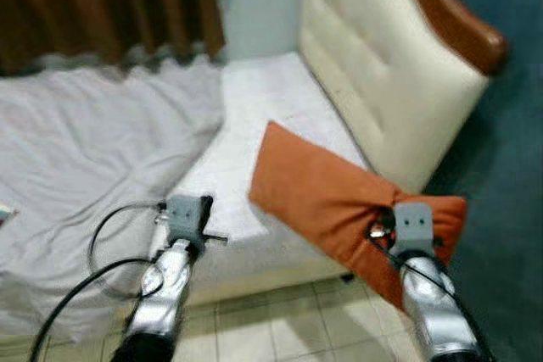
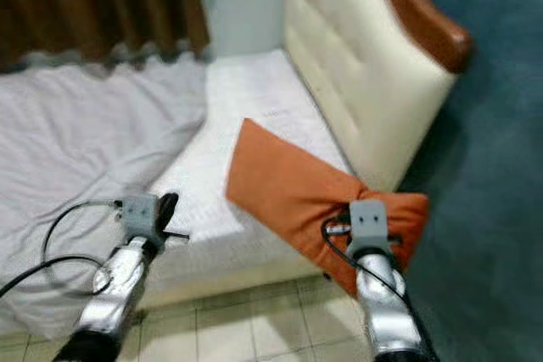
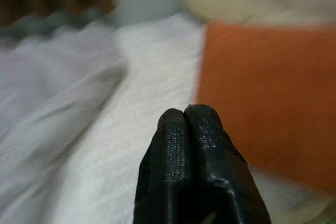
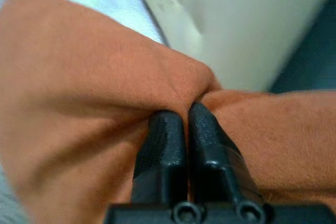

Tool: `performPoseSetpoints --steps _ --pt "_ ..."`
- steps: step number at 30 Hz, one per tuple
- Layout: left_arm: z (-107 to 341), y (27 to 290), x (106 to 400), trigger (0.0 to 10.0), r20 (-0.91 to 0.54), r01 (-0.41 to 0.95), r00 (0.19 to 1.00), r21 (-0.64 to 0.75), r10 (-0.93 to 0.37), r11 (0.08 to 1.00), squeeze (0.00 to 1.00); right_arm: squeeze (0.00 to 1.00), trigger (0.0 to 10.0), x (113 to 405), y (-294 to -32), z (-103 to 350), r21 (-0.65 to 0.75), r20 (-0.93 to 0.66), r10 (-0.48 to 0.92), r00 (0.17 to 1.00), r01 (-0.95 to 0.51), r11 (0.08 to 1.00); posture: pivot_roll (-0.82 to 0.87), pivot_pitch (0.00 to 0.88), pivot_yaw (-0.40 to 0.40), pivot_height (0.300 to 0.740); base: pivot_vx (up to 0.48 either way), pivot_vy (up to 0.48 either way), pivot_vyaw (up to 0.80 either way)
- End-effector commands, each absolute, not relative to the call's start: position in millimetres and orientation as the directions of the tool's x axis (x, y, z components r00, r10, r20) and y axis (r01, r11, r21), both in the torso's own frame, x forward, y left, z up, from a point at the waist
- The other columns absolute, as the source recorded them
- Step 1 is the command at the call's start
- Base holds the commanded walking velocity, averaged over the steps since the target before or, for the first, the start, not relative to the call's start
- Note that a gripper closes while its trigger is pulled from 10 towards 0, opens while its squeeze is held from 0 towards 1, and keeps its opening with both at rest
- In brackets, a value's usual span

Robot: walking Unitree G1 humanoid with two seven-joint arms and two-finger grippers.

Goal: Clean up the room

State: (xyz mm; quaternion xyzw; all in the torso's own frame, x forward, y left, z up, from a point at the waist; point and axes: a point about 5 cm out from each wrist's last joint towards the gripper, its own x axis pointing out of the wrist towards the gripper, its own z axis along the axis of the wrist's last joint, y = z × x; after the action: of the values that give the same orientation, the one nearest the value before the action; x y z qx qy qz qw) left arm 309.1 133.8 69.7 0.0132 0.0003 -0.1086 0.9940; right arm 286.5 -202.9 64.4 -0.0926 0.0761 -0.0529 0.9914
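An orange pillow (image 1: 327,197) lies at the near right corner of a bed (image 1: 263,125), its long body slanting across the white mattress and its near end hanging out past the mattress edge, above the floor. The right pincer (image 4: 178,116) is clenched on this near end: its two black fingers (image 4: 205,135) are pressed together with a fold of the orange fabric bunched between their tips, and the cloth puckers around the grip. The silver right arm (image 1: 433,311) rises from the lower right to that point.

The left pincer (image 3: 190,116) hangs over the near edge of the mattress, to the left of the pillow and apart from it. Its fingers are pressed tightly together with nothing between them. The left arm (image 1: 165,290) reaches up from the lower left, with black cables (image 1: 102,247) looping beside it.

A rumpled grey-white sheet (image 1: 85,167) covers the left part of the bed and spills down toward the floor. Behind the pillow stands a cream padded headboard (image 1: 382,74) with a brown wooden rim, against a dark teal wall (image 1: 509,209). Brown curtains (image 1: 102,2) hang beyond the far side of the bed. Pale floor tiles (image 1: 280,324) show below the mattress edge. The scene is slightly blurred.
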Motion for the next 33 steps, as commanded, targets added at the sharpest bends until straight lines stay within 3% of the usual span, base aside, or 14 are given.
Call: performPoseSetpoints --steps 1,29,33 --pt "69.1 133.4 306.3 10.0 -0.009 0.237 0.971 0.028 -0.237 0.971 0.00 0.00 0.0 294.4 -200.5 78.8 -0.182 -0.078 -0.115 0.990 0.099 0.978 -0.02 0.057 -0.032 0.740 0.000 0.000 0.40" --pt "62.6 134.3 303.5 10.0 -0.049 0.264 0.963 -0.003 -0.264 0.965 0.00 0.00 0.0 298.0 -198.6 75.8 -0.149 -0.088 -0.108 0.990 0.094 0.984 -0.01 0.059 -0.031 0.740 0.480 0.000 0.00" --pt "63.8 133.3 304.2 10.0 -0.046 0.270 0.962 -0.004 -0.270 0.963 0.00 0.00 0.0 298.1 -198.9 74.3 -0.139 -0.095 -0.112 0.989 0.098 0.985 -0.02 0.058 -0.029 0.740 0.480 0.000 -0.80"
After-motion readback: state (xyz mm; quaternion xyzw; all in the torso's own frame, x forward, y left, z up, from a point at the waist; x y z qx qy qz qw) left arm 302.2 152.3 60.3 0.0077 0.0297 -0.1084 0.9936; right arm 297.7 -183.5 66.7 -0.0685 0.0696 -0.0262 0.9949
